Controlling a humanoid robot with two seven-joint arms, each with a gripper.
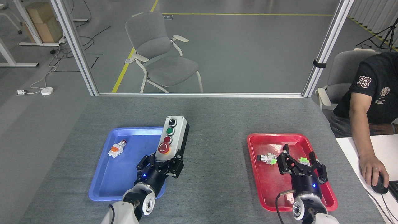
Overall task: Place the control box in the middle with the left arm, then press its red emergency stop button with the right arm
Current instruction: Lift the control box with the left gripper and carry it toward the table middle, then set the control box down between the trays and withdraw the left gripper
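Note:
The control box (173, 137), light grey on a black base, hangs lifted over the right rim of the blue tray (118, 183), tilted with its knob end away from me. Its red emergency stop button (164, 148) sits nearest my left gripper (162, 163), which is shut on the box's near end. My right gripper (301, 166) hovers open over the red tray (264, 193) with nothing between its fingers.
A loose white-orange push-button part (115, 149) lies in the blue tray. Two green-backed parts (267, 158) lie in the red tray by my right gripper. A person's hand (374, 174) rests on a mouse at the right edge.

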